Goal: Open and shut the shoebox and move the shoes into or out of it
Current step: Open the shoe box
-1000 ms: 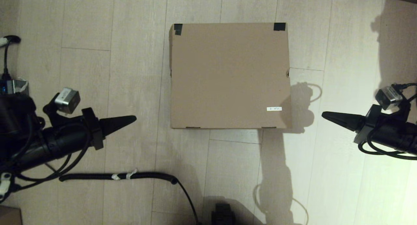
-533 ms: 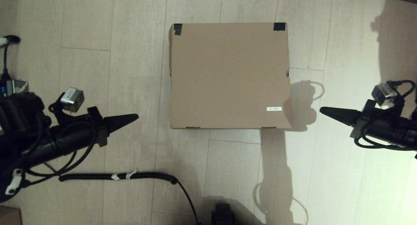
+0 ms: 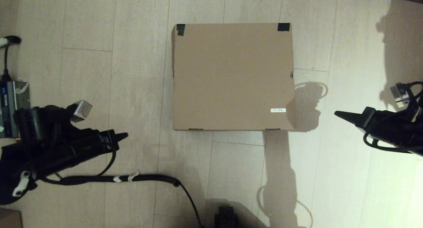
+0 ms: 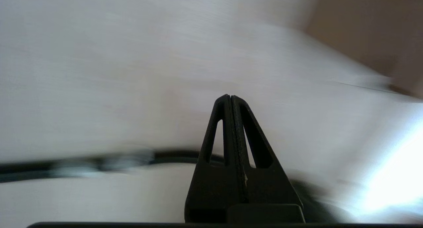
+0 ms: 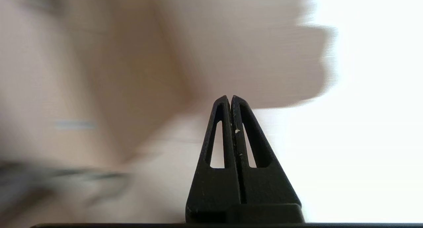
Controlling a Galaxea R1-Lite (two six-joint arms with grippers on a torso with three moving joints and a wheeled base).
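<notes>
The shoebox (image 3: 233, 76), plain brown cardboard with black tape at its far corners and a small white label (image 3: 278, 110) near its front right corner, lies on the floor with its lid down. The shoes are out of view. My left gripper (image 3: 125, 134) is shut and empty, low at the left, well apart from the box's left side; in the left wrist view its tips (image 4: 230, 97) hang over bare floor. My right gripper (image 3: 337, 114) is shut and empty, off the box's right side, pointing at it. The box (image 5: 99, 72) shows blurred in the right wrist view, beyond the tips (image 5: 230, 97).
A black corrugated cable (image 3: 125, 179) runs across the floor in front of the left arm. A small dark device (image 3: 226, 217) sits at the near edge, and a grey unit (image 3: 11, 105) lies at the far left. Pale wood floor (image 3: 138, 56) surrounds the box.
My left gripper has dropped back toward me and away from the box. My right gripper has pulled to the right, away from the box's side. The box has not moved.
</notes>
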